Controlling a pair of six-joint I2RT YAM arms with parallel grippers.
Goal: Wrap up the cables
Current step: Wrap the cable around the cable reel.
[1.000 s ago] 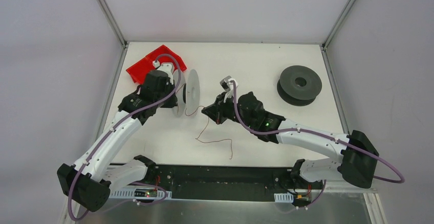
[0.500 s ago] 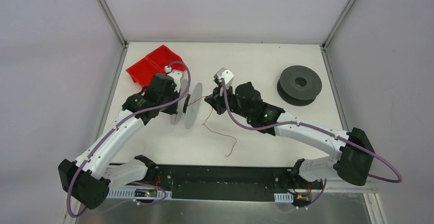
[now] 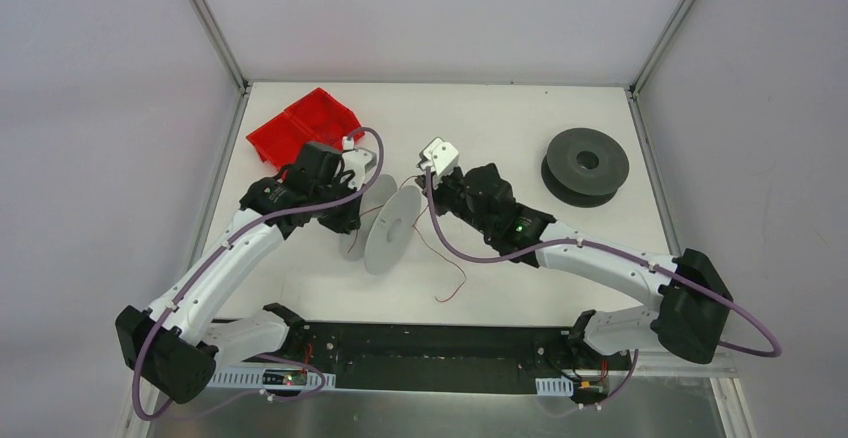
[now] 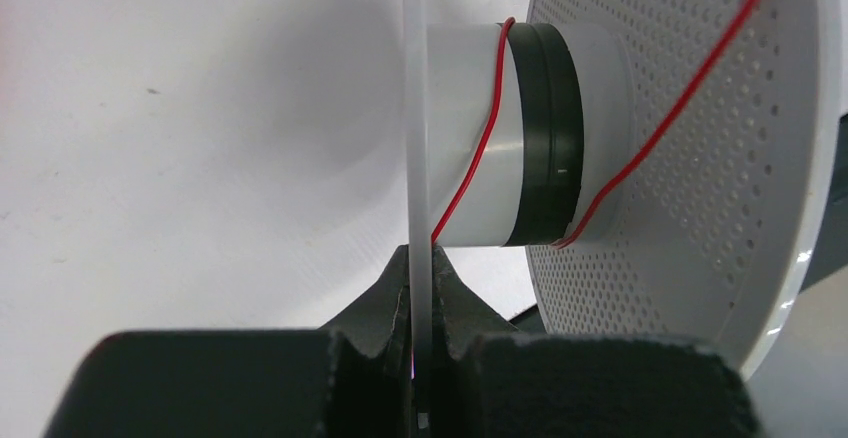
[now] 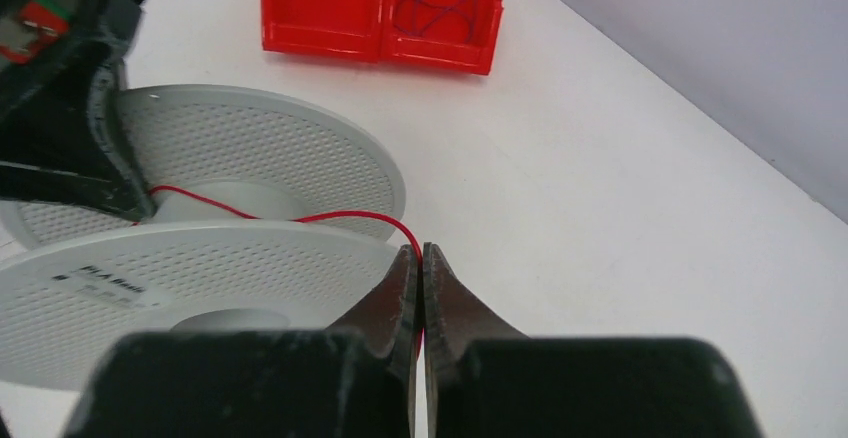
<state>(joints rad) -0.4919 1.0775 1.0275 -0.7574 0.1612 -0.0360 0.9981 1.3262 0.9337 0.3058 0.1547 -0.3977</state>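
The cable is a very thin red wire point(image 3: 452, 276). One end is wound once round the hub of a white perforated spool point(image 3: 390, 233), and a loose tail trails on the table towards the near side. My left gripper point(image 3: 345, 220) is shut on the spool's thin flange point(image 4: 414, 108) and holds the spool tilted. The wire point(image 4: 480, 148) crosses the hub beside a black band. My right gripper point(image 5: 418, 258) is shut on the wire point(image 5: 340, 217) just right of the spool point(image 5: 200, 258), and the wire runs in a slack curve from the jaws to the hub.
A red bin point(image 3: 300, 123) stands at the back left, and in the right wrist view point(image 5: 380, 8) it holds thin dark wires. A dark grey spool point(image 3: 586, 163) sits at the back right. The black base rail runs along the near edge.
My left gripper has swung the white spool rightward and tilted it flatter. My right gripper has moved back and slightly right with the wire. The loose tail has shortened and drawn towards the spool.
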